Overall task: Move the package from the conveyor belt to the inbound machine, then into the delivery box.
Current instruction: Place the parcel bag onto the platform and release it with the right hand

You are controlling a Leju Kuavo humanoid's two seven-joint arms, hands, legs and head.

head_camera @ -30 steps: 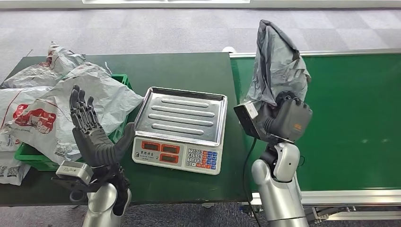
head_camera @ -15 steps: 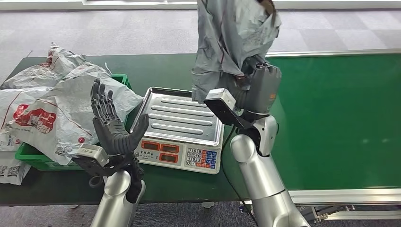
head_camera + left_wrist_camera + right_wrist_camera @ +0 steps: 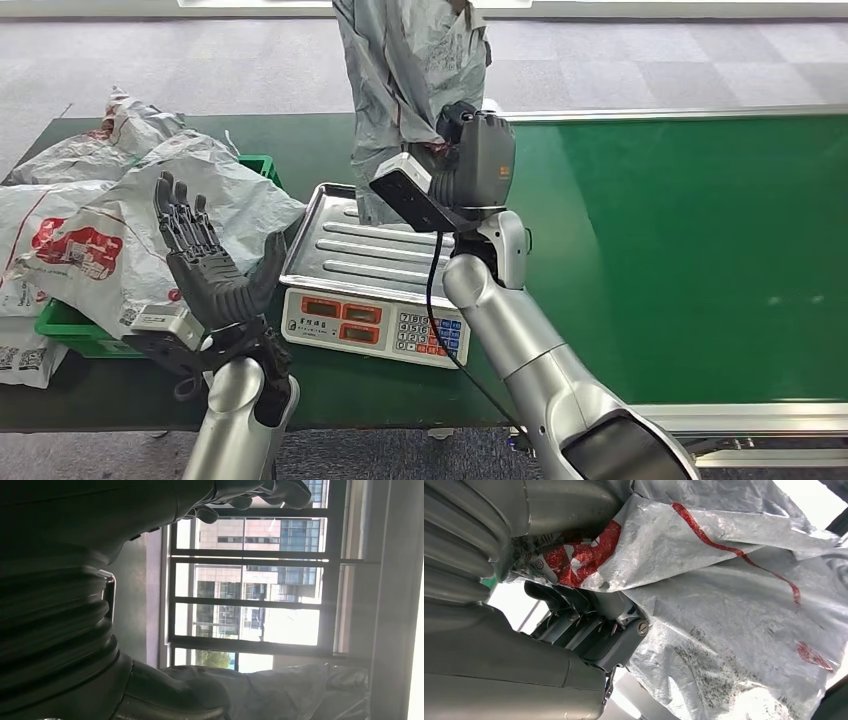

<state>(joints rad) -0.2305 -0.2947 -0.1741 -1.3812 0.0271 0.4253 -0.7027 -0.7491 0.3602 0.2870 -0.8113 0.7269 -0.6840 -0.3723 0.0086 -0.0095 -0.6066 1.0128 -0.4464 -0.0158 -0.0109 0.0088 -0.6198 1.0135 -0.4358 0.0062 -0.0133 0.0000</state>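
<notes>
Right hand (image 3: 478, 160) grips a grey plastic mailer package (image 3: 405, 70) by its lower part, held upright above the far edge of the weighing scale's steel tray (image 3: 345, 262). Because the bag is limp and top-heavy, it could flop off the tray when released. Left hand (image 3: 205, 270) is raised beside the scale, fingers spread, holding nothing, near the green crate (image 3: 60, 330).

Scale (image 3: 378, 262) displays and keypad, bag prints, perhaps too blurred to read
</notes>
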